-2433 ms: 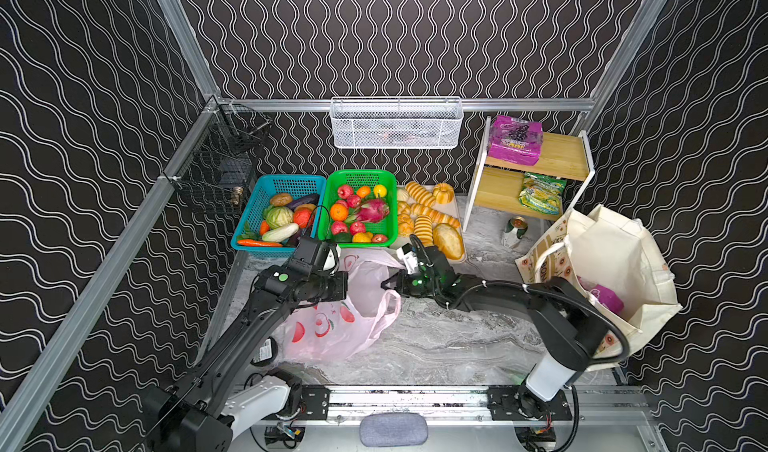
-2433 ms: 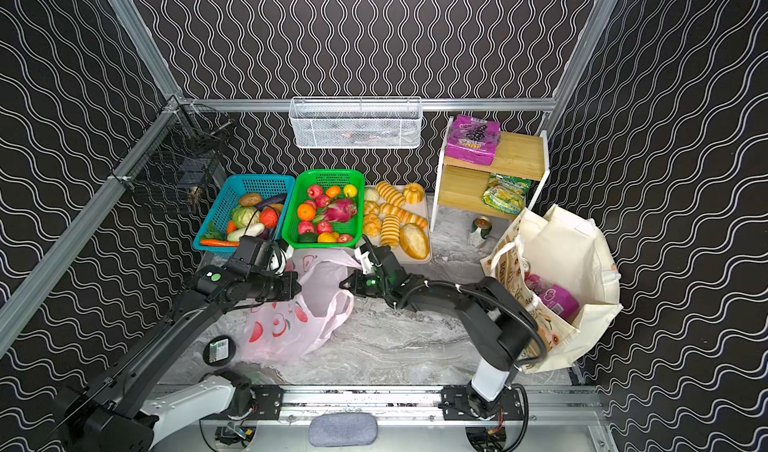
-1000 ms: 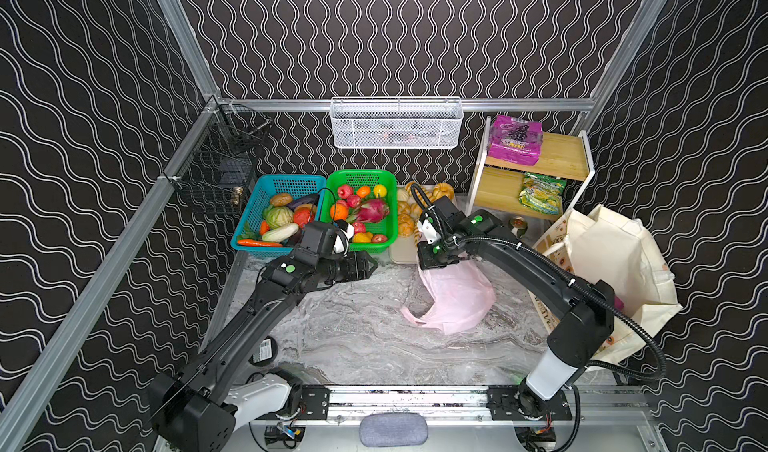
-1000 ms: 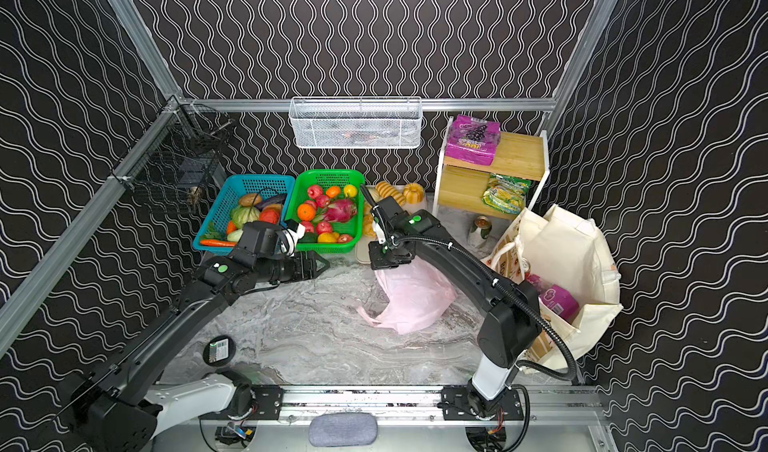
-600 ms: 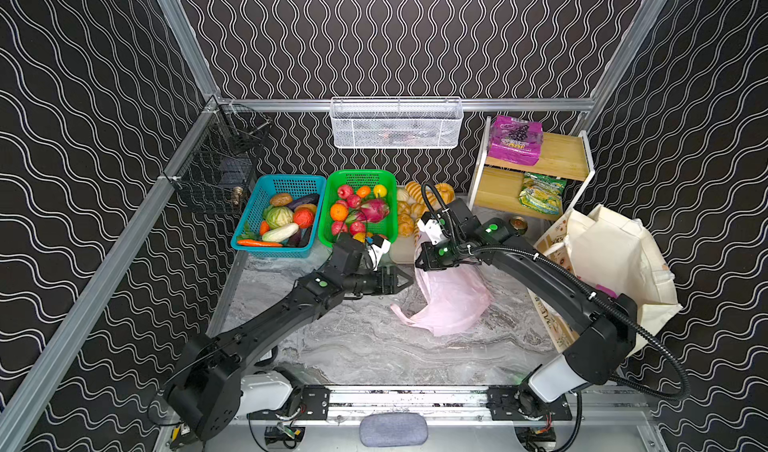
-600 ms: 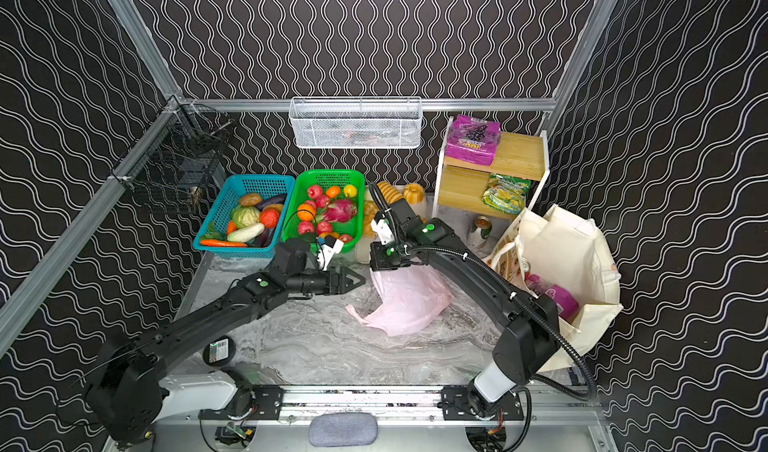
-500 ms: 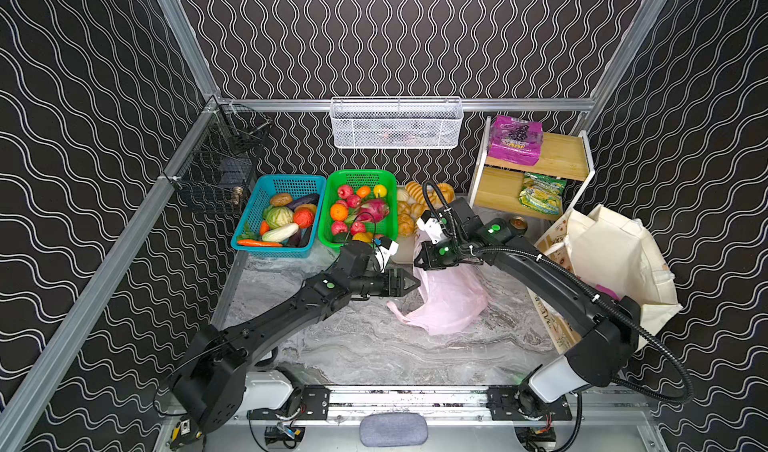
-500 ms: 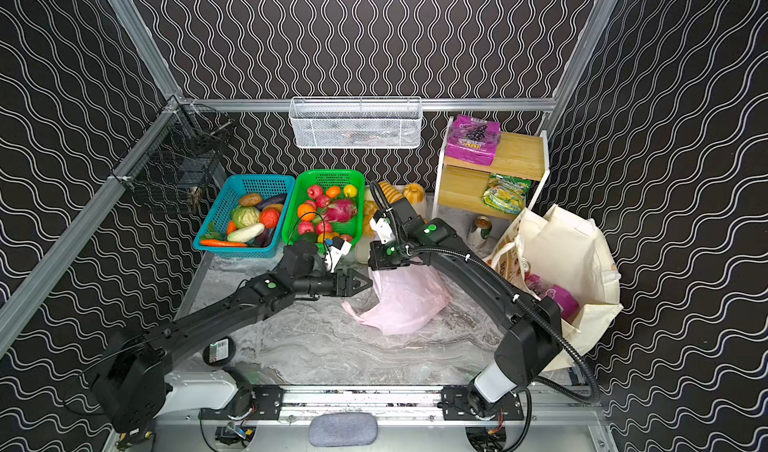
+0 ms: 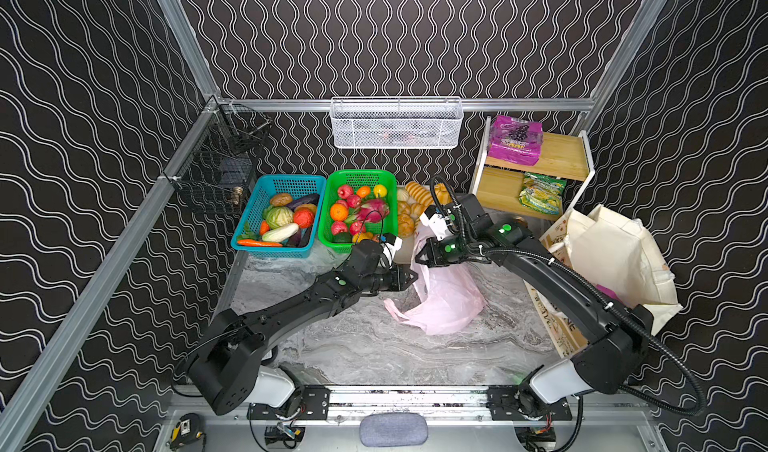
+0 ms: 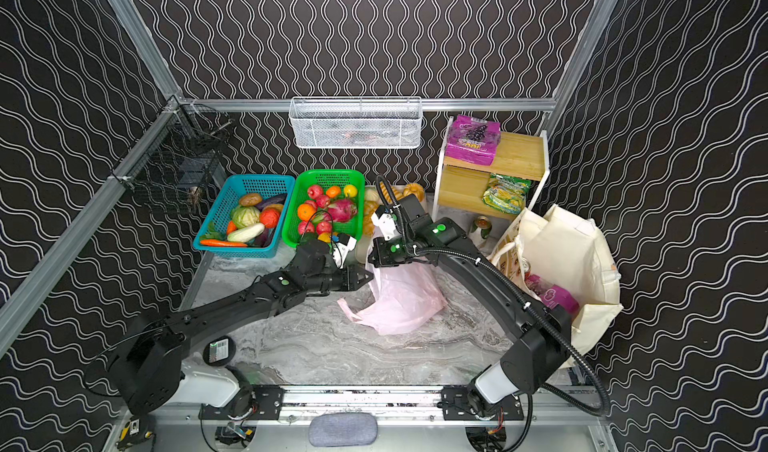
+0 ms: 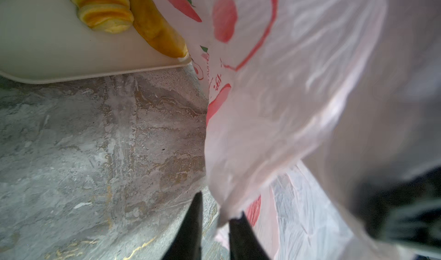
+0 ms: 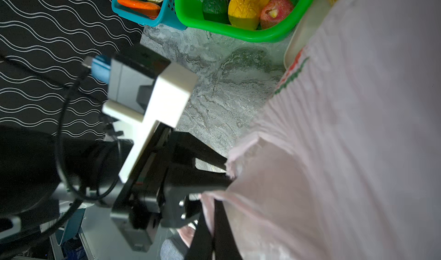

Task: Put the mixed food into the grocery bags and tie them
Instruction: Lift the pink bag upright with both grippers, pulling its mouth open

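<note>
On the tabletop [image 9: 353, 346], the plastic carrier bag [image 9: 444, 304] sits at centre. The vegetable basket [image 9: 272, 252] is at ten o'clock, the fruit basket [image 9: 361, 176] beside it at eleven and the bread tray [image 11: 47, 43] at twelve. The shelf [image 9: 561, 155] stands at one o'clock, with the grape packet [image 9: 515, 140] on top and the snack bag [image 9: 542, 192] on the tier below. The cloth tote [image 9: 615, 254] is at three o'clock.

Carrier bag [image 9: 440, 304]: thin translucent pink plastic film, glossy, creased, at the tips of the left gripper [image 9: 413, 276] and right gripper [image 9: 418, 259]. Fingers [image 11: 193, 230]: matt black plastic. Tabletop [image 9: 365, 346] beneath them: grey marbled, smooth. Green basket [image 9: 360, 174] and blue basket [image 9: 291, 178] beyond the left gripper: glossy perforated plastic. Tote [image 9: 615, 254] behind the right gripper: matt cream cloth.
</note>
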`<control>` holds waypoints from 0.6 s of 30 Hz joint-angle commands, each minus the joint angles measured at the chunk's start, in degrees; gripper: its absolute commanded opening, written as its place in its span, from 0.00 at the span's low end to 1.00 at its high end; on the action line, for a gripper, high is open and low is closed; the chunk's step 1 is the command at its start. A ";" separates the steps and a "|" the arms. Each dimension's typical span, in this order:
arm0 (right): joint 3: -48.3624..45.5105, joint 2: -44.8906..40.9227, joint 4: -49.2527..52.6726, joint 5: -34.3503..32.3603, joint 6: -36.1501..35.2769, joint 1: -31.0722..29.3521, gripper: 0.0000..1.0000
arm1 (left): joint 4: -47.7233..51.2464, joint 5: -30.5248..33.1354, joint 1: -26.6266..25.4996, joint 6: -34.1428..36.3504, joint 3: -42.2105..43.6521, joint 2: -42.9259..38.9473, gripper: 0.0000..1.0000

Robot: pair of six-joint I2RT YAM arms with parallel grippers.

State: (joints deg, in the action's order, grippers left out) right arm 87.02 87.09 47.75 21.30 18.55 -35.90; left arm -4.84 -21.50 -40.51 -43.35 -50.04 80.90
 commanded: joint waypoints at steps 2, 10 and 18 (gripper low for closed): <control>0.63 -2.11 8.81 -11.25 -2.17 1.62 0.00 | 6.04 7.67 0.28 -3.16 -0.96 -0.78 0.00; -0.68 -3.76 20.20 -26.61 -4.83 7.66 0.00 | 18.72 5.06 6.59 -6.70 -0.49 -5.44 0.00; 9.93 -2.69 23.67 -23.57 -6.68 7.71 0.00 | 21.07 2.82 7.47 -6.36 -2.84 -4.01 0.00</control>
State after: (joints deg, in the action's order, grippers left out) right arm 95.33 84.25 68.62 -3.75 13.52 -28.10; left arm 15.38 -16.49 -33.12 -49.41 -52.16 76.12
